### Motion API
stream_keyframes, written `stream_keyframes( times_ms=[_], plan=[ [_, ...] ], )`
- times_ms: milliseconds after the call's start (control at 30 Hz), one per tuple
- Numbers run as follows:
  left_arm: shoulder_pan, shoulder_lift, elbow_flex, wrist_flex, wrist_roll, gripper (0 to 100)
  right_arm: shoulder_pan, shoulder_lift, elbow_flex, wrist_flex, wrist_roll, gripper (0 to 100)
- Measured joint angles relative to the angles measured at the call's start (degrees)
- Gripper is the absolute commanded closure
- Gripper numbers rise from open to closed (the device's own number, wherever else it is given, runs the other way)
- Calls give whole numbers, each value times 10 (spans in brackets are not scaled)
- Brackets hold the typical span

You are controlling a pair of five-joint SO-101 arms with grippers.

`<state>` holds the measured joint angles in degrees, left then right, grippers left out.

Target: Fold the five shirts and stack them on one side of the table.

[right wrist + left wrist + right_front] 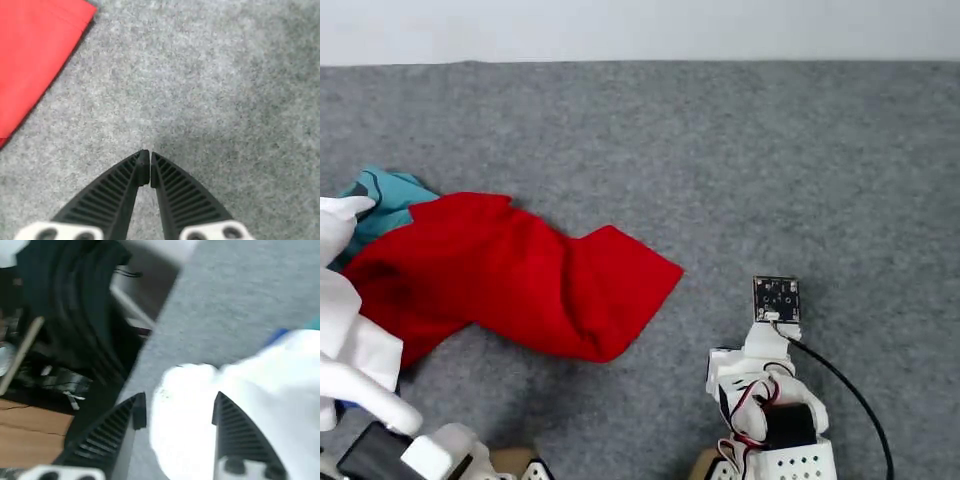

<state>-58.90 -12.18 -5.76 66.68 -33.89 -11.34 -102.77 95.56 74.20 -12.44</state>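
At the near right of the grey table (770,150), the right arm (765,405) sits folded back low, its wrist pointing away from the near edge, with a small dark circuit board (776,297) at its far end and a black cable (850,390) running off to the near right. The right gripper (150,167) points down at bare grey surface, its ribbed black jaws brought together until the tips touch, with nothing between them. A corner of the red shirt (510,275) lies just to its left, apart from it.

The left arm (410,455) is at the near left corner, its wrist turned out towards the table's left edge. The left gripper (177,405) has its jaws part open and empty, well above the table, with the white shirt (250,390) lying below and beyond them, not gripped. A small blue patch (277,335) shows at that shirt's edge; whether it is a label cannot be told.

The red shirt lies crumpled across the left half of the table. The teal shirt (385,200) sticks out from under its far left end, beside the white one.
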Motion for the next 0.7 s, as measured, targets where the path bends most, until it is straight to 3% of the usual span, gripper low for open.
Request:
stream_keyframes(
  times_ms=[167,233,500,700],
  plan=[
    [73,-1,-140,246,60,782,0,0,0,0,0,989],
    [106,-2,-171,303,93,782,0,0,0,0,0,989],
    [187,-63,-167,324,222,783,0,0,0,0,0,989],
    [336,-197,-84,324,258,863,0,0,0,0,0,988]
  ],
)
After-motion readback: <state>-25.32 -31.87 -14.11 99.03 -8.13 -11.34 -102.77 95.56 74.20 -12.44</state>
